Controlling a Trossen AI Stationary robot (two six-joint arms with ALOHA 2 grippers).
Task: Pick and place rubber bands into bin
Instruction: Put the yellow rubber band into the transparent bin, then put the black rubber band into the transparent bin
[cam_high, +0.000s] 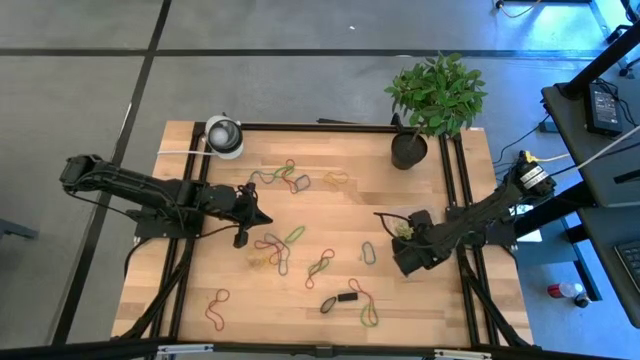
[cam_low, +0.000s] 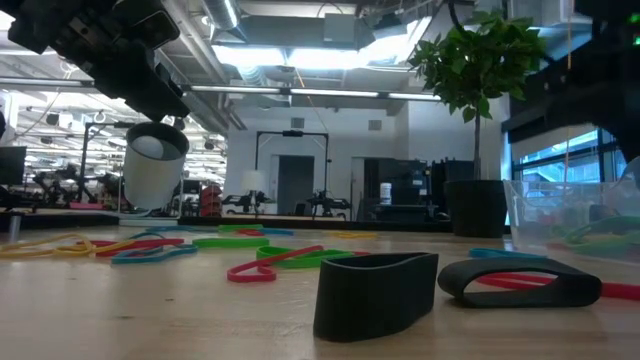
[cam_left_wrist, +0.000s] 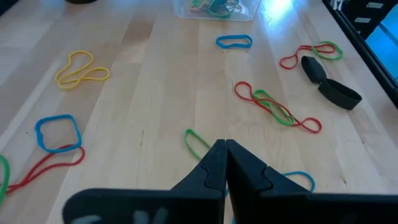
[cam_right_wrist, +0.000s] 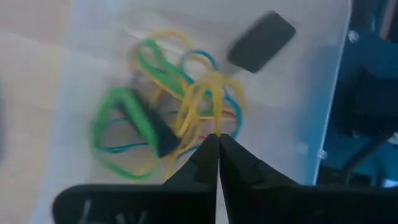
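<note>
Right gripper (cam_right_wrist: 217, 140) clamped on yellow rubber band (cam_right_wrist: 199, 106), over bin (cam_right_wrist: 311, 93).

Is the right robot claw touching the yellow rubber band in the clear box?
Touching. In the right wrist view, the right gripper's shut fingertips pinch the yellow rubber band, whose loops fan out from the tips over the bin.

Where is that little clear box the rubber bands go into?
In the high view the bin sits on the table's right side, below the potted plant, right under the right hand, with the nearest loose band lying just to its left.
</note>
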